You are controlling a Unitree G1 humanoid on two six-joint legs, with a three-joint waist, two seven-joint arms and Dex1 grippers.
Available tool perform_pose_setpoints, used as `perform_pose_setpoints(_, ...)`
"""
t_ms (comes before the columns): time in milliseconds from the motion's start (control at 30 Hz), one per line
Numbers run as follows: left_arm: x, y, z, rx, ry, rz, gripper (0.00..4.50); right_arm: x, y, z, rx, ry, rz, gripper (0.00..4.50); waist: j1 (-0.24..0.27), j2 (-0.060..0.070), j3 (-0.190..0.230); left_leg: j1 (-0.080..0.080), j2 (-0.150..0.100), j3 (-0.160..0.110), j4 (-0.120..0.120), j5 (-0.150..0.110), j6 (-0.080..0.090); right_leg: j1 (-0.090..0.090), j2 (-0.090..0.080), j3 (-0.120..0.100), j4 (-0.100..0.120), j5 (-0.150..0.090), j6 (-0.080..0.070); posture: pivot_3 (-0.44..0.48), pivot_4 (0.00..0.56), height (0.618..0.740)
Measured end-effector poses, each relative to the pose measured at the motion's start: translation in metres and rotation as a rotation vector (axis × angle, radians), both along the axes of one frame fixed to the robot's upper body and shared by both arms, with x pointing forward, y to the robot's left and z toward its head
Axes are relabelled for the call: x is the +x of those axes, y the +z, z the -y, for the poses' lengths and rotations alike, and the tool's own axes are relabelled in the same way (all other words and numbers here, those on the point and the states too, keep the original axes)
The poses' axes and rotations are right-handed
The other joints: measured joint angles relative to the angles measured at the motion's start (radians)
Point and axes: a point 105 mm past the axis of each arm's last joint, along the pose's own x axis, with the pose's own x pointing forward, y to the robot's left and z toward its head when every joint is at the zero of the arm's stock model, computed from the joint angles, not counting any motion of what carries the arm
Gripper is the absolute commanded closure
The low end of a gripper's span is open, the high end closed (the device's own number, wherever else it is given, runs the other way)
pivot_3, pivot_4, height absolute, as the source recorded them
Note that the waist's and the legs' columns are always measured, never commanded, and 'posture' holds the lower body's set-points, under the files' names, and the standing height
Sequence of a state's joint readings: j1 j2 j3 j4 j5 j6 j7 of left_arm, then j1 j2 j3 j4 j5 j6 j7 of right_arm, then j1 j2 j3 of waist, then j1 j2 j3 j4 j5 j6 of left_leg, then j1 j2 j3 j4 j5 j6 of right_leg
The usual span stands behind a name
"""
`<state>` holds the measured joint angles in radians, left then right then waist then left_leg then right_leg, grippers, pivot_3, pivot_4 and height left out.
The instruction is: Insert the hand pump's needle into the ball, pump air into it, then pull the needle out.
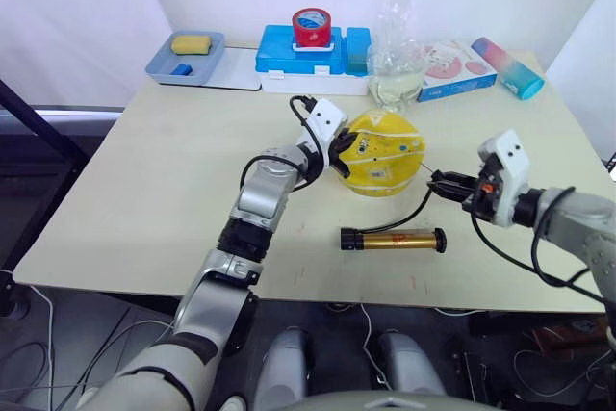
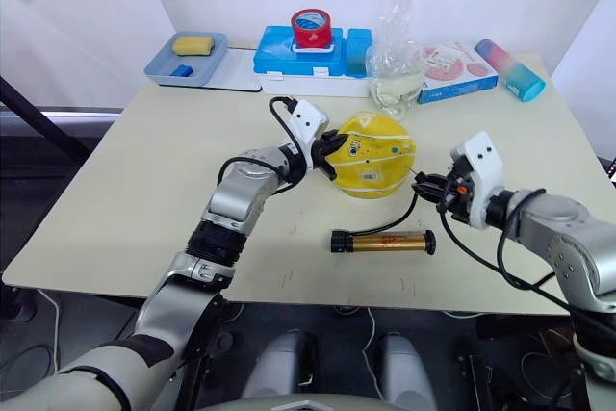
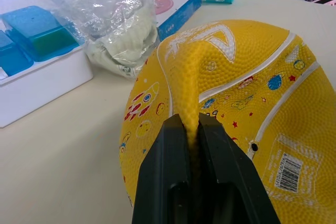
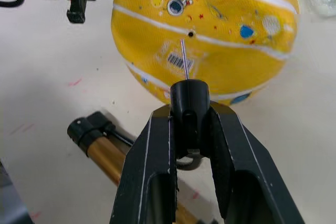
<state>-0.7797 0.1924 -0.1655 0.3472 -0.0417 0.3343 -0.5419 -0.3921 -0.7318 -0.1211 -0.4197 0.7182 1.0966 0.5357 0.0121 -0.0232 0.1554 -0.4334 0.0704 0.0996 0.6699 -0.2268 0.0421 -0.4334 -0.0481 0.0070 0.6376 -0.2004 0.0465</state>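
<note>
The yellow ball (image 1: 387,151) lies soft and dented at the table's middle. My left gripper (image 1: 339,154) is shut on a pinched fold of its rubber on the ball's left side, and the fold rises between the fingers (image 3: 168,145) in the left wrist view. To the ball's right, my right gripper (image 1: 439,181) is shut on the needle's black fitting (image 4: 189,100). The thin needle (image 4: 184,60) points at the ball's valve hole (image 4: 190,33), its tip still well short of it. The gold hand pump (image 1: 393,239) lies flat in front of the ball, and its black hose (image 1: 420,207) curves up to the fitting.
Along the far edge stand a blue tray (image 1: 214,48) with a yellow sponge, a blue case (image 1: 289,53) with a red tape roll on it, a crumpled clear bag (image 1: 397,74), a flat box (image 1: 452,66) and a teal-pink tube (image 1: 508,67).
</note>
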Motion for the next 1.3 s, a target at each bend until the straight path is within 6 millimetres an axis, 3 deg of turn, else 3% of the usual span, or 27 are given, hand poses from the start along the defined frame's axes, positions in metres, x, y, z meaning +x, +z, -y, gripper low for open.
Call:
perform_pose_setpoints(367,-0.001,-0.002,0.001,-0.006,0.001,0.016,4.48,0.017,0.015,-0.033,-0.107,0.040,-0.179,4.19,0.000,0.000,0.000,-0.001,0.000,0.001,0.000,0.000,0.000,-0.001,0.000,0.001,0.001,0.001,0.001,0.000,0.150,0.739)
perform_pose_setpoints(567,0.000,-0.003,-0.001,-0.011,0.001,0.023,4.48,0.033,0.005,-0.038,-0.151,-0.039,-0.303,4.19,-0.001,0.000,0.000,-0.001,0.000,0.002,0.000,0.000,0.000,-0.002,0.000,0.001,0.003,0.001,0.002,0.000,0.150,0.739)
perform_pose_setpoints(800,0.000,-0.004,-0.001,-0.014,0.000,0.030,4.48,0.047,0.007,-0.045,-0.171,-0.074,-0.355,4.19,-0.002,0.000,0.000,-0.001,0.000,0.002,0.000,0.000,0.000,-0.002,0.000,0.001,0.003,0.001,0.002,0.000,0.150,0.739)
perform_pose_setpoints(1300,-0.001,-0.006,0.000,-0.025,0.006,0.033,4.48,0.064,-0.008,-0.063,-0.188,-0.103,-0.352,4.19,-0.002,0.001,0.000,-0.001,0.000,0.002,0.000,0.000,0.000,-0.002,-0.001,0.001,0.003,0.001,0.002,0.000,0.150,0.739)
